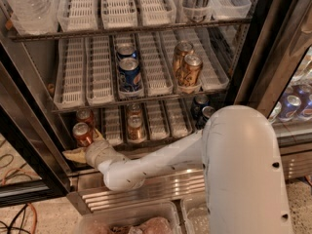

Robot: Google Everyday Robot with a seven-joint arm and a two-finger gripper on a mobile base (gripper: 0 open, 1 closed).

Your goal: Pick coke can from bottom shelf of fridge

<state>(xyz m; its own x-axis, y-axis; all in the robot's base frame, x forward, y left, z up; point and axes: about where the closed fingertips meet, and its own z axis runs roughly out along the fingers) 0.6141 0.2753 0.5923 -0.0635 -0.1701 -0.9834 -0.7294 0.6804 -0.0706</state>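
Fridge (246, 52) interior, door open, seen from above the robot's arm (161, 157). The coke can (82, 134) stands upright at the front of the leftmost occupied lane of the bottom shelf (168, 120), with a second red can (85, 116) directly behind it in the same lane. Two gold-orange cans (135, 126) occupy a lane to the right, well apart from the target.

The arm reaches in low from the right, across the ribbed steel base (156, 193), and ends in the pincer (82, 144) at the foot of the coke can. The pincer is partly open and closing: one tan finger (73, 155) points left, below and in front of the can, while the other (98, 134) rises just beside the can's right flank. No contact with the can can be confirmed.

Governing relation: the can lies up and slightly leftward from the wrist, inside the spread of the pincer, its long axis vertical and so crosswise to the approach. Judged from this, the next move calls for a short advance into the shelf and continued closure about the can's lower body. The rear red can leaves little room for overshoot.
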